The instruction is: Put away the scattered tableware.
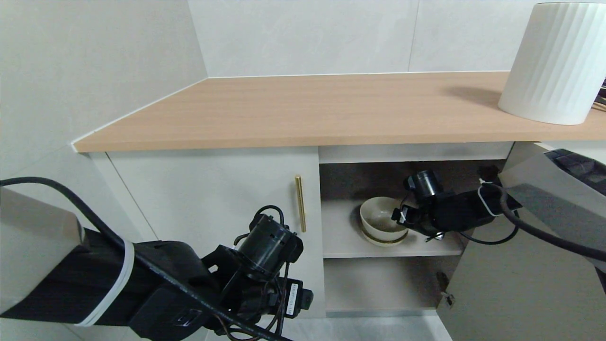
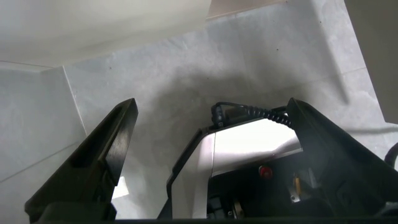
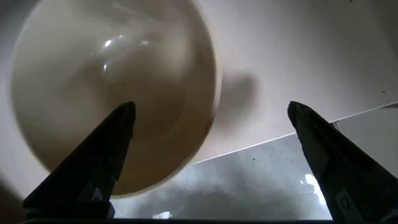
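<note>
Head view: the bowl (image 1: pixel 381 222) sits on the cabinet shelf (image 1: pixel 341 244) near its front edge, the right gripper (image 3: pixel 210 112) just beside it, jaws wide and empty; left gripper (image 2: pixel 210 109) jaws wide too. Best to back the right arm straight out, clear of the rim

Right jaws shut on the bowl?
No, the jaws of the right gripper stand wide apart, and the bowl lies beyond them, unclamped.

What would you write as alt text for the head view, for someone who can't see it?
The right gripper is inside an open cabinet, at the rim of a cream bowl on the upper shelf. The left arm is low in front of the closed door with its brass handle. A ribbed white container stands on the wooden counter above.
</note>
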### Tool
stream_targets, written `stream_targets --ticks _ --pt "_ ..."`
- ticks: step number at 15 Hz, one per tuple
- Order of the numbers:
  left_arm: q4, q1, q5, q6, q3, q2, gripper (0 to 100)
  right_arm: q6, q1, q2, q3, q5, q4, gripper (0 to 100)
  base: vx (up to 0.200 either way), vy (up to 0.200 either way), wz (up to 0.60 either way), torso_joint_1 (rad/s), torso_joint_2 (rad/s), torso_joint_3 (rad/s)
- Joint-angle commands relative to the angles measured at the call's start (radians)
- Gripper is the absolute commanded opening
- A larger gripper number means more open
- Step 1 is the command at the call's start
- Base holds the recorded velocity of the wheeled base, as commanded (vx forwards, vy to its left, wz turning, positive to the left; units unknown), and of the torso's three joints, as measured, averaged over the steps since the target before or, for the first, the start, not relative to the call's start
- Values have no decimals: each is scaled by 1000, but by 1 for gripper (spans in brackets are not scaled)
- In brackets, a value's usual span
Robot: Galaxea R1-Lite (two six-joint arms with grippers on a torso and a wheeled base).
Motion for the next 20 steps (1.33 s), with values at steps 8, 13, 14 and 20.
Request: stream_targets --ticks 8,13,14,20 --pt "0 9 5 -2 3 -39 100 -3 11 -68 40 4 8 100 0 0 0 0 0 0" --pt "1 75 14 -8 63 -252 100 -59 60 -402 302 87 11 100 0 0 0 0 0 0" --pt "3 92 13 -5 80 -310 100 -107 60 -505 362 136 14 100 0 0 0 0 0 0" --pt "-2 187 -14 -5 183 -507 100 -144 195 -929 477 204 304 100 0 0 0 0 0 0"
